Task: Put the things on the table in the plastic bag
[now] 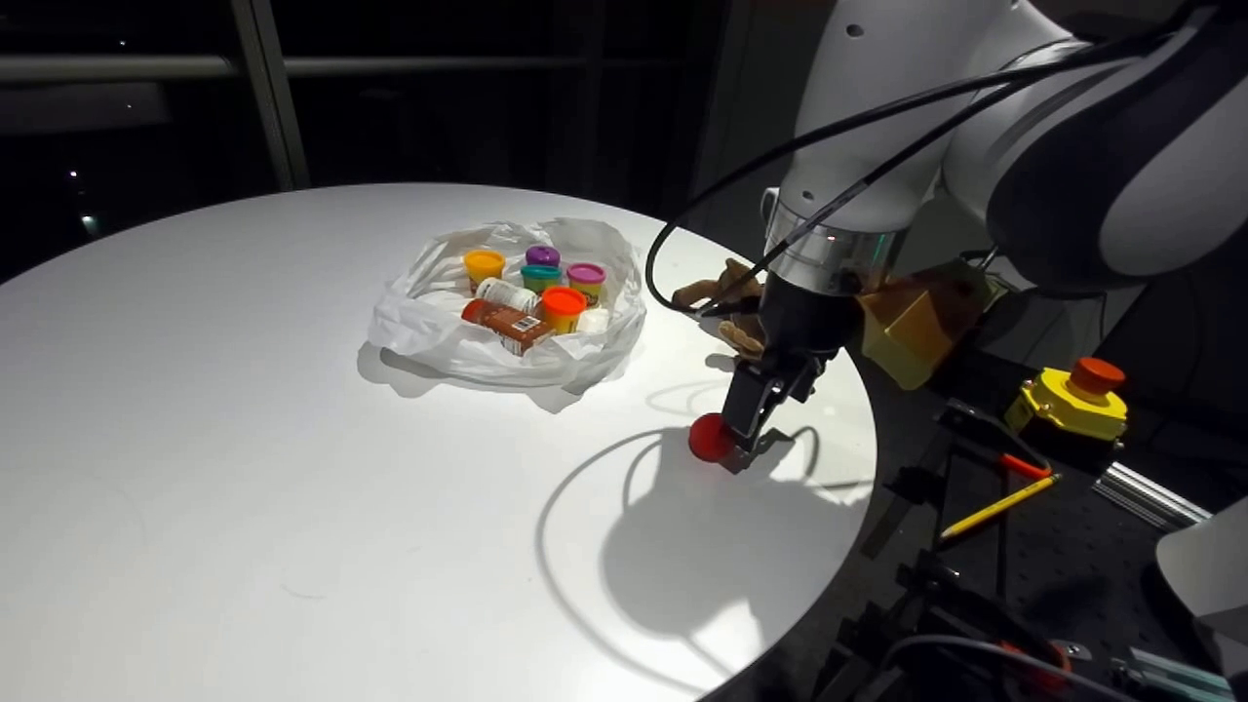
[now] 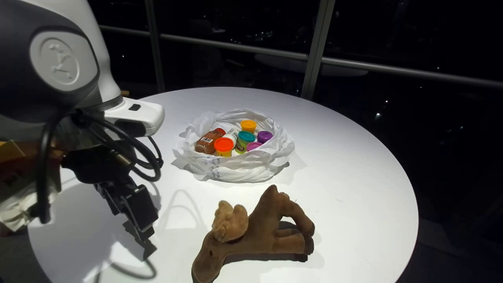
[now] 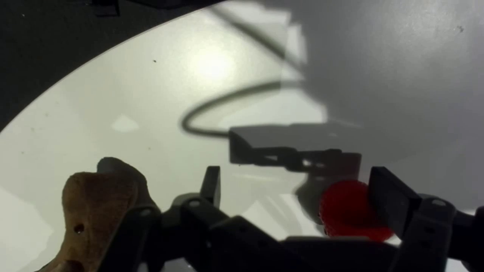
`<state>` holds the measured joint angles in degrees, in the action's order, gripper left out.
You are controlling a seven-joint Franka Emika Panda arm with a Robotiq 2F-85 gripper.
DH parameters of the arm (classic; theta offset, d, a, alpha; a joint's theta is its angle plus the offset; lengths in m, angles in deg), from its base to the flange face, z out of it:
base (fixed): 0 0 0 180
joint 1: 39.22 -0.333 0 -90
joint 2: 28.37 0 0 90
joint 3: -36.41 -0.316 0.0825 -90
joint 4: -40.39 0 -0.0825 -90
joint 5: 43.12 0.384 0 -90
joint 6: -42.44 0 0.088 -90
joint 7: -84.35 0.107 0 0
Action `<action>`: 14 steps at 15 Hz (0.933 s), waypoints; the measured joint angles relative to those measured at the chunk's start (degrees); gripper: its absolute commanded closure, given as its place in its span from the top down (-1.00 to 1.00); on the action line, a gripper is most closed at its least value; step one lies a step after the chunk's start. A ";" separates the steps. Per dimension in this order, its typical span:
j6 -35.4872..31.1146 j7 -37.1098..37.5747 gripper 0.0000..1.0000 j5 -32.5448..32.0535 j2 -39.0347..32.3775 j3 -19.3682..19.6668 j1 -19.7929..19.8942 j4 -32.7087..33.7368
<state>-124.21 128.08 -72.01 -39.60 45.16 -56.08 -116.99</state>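
1. Claw (image 3: 302, 190): jaws are spread wide apart. It is held low over the desk (image 1: 244, 439), close to the rim, and is tilted in both exterior views.
2. Red-lidded jar (image 3: 346, 206): located on the desk, outside the plastic bag (image 2: 243, 173). In the wrist view it is seen between the jaws, right by one finger (image 3: 393, 200); whether it is touched cannot be told. Whether it is stood up or tipped cannot be told either.
3. Brown plush toy (image 2: 261, 236): laid on its side on the desk, also outside the bag. It is partly covered by the arm (image 1: 882, 107) in an exterior view; in the wrist view part of it is caught at lower left.
4. Bag: crinkled, whitish, set on the desk with its mouth spread, apart from claw and toy. Some print is seen on its wall, too small to be read.
5. Small jars are held in the bag: yellow-lidded jar (image 1: 485, 263), purple-lidded jar (image 1: 542, 256), teal-lidded jar (image 1: 541, 280), pink-lidded jar (image 1: 586, 281), orange-lidded jar (image 1: 563, 310).
6. Also in the bag: taller brown jar (image 1: 512, 329) with a red lid, laid on its side; white bottle (image 1: 509, 295) is laid beside it.
7. Off the desk, a yellow box (image 1: 1063, 414) with a red button (image 1: 1097, 375) and a yellow pencil (image 1: 999, 505) are seen.
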 measured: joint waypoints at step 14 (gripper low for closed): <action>0.79 -0.24 1.00 -0.09 -2.24 -0.62 -1.74 4.08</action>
<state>-123.42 127.84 -72.09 -41.84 44.54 -57.82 -112.91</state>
